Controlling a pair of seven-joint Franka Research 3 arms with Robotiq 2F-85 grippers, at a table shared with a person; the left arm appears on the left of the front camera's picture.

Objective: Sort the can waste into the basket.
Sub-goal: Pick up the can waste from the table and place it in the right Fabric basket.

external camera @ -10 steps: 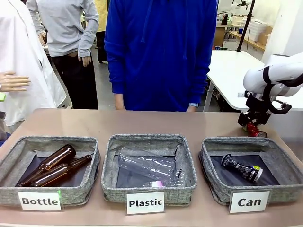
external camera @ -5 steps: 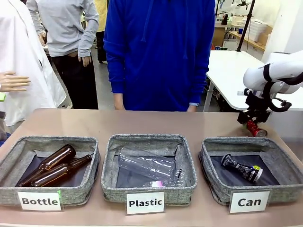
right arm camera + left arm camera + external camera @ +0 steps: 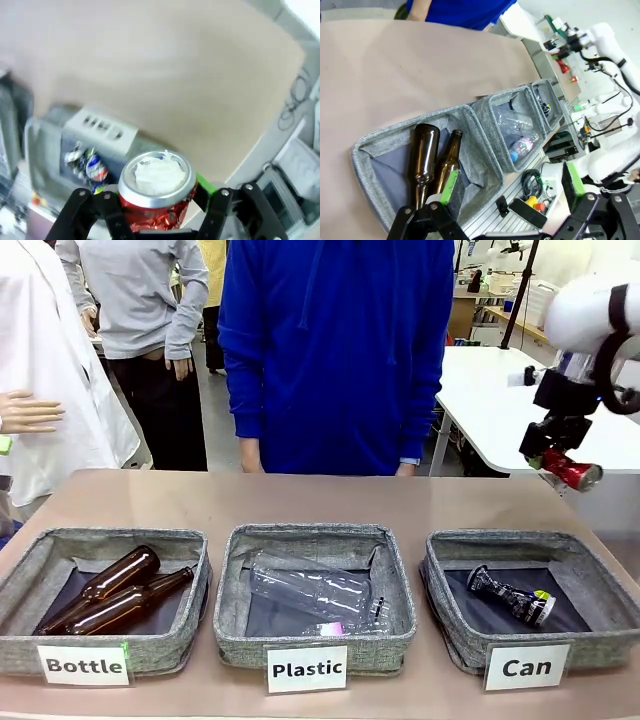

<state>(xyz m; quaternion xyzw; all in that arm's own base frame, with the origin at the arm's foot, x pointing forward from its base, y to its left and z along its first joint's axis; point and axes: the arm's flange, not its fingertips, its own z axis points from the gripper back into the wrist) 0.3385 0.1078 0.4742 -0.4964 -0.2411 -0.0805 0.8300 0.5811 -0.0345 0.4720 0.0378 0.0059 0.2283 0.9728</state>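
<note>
The left gripper (image 3: 510, 200) hangs with its green-padded fingers (image 3: 573, 180) spread wide over a row of three grey baskets on the tan table (image 3: 395, 70). The nearest basket (image 3: 370, 165) holds two brown bottles (image 3: 422, 160), the middle one (image 3: 492, 107) a clear plastic bottle (image 3: 517, 125). The farthest basket (image 3: 536, 90) holds something small and dark.

Right arm raised high at the right side, wrist angled down, right hand (image 3: 560, 462) clamped on the red can (image 3: 572, 472), lifted clear of the worktop. Left hand (image 3: 512, 200) spread wide with nothing between its green pads (image 3: 449, 186), hovering.
</note>
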